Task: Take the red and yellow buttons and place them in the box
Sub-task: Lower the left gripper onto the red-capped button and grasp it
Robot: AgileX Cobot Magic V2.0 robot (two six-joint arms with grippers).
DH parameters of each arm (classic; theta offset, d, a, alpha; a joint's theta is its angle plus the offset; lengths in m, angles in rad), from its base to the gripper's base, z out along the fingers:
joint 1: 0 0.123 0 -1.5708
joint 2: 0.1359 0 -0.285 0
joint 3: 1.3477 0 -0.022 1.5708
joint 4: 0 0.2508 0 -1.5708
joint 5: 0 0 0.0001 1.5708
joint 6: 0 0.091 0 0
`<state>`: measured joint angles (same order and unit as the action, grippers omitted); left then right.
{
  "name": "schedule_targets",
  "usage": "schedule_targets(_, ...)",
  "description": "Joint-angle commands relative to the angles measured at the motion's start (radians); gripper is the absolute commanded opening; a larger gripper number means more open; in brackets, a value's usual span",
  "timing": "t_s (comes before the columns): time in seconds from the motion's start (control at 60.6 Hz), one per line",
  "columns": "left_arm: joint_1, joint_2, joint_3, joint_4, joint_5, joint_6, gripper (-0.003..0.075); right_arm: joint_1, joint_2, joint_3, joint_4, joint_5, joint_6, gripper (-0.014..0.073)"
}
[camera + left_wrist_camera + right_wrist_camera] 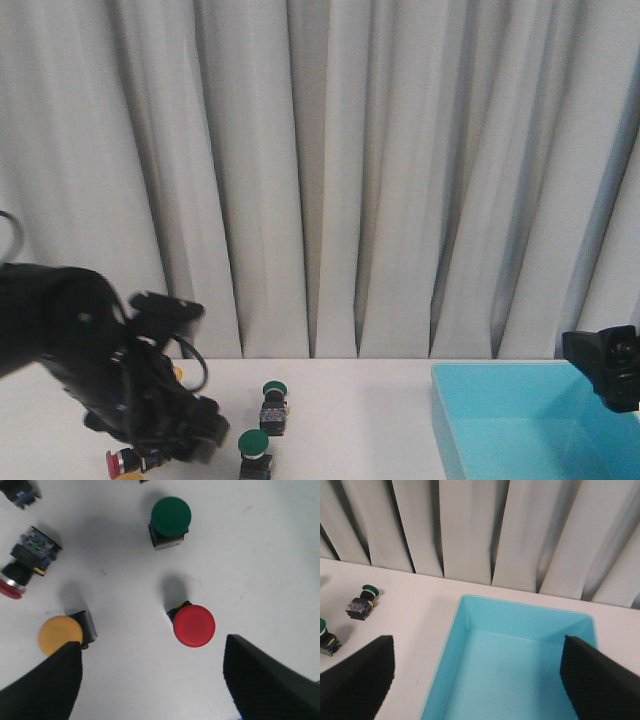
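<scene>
red button [194, 625], btwn wide-open left gripper [150, 680], untouched

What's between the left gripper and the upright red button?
Nothing visible. The left gripper is open well above the red button, with bare table around it. The yellow button sits by one finger, off that path.

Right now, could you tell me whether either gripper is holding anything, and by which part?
Nothing is held. The left gripper is open above a red button, and the right gripper is open over the box.
</scene>
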<state>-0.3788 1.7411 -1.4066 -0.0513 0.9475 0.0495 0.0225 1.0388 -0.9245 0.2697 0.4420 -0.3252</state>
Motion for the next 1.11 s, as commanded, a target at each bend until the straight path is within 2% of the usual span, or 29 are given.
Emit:
schedule_targets(0.0,-0.035,0.035,-0.07,-0.013,0.015,-0.009,0.0549,0.0,0.002,-0.037,0.019,-0.044,-0.001,0.0632)
schedule_targets(0.264,-0.066,0.189,-0.131,-0.021,0.056,-0.014,0.0549,0.0,0.031,-0.037,0.021,-0.026,-0.001,0.0627)
schedule_targets(0.792,-0.065,0.277,-0.16,-0.038,0.084,-0.05,0.0544,0.0,0.031,-0.037,0.025,0.003,-0.001,0.0605)
schedule_targets(0.94,-0.065,0.29,-0.16,-0.038,0.115,-0.05,0.0511,0.0,0.031,-0.037,0.028,0.005,-0.001,0.0599)
schedule_targets(1.089,-0.065,0.306,-0.16,-0.038,0.098,-0.05,0.0428,0.0,0.031,-0.037,0.05,0.01,-0.001,0.0594)
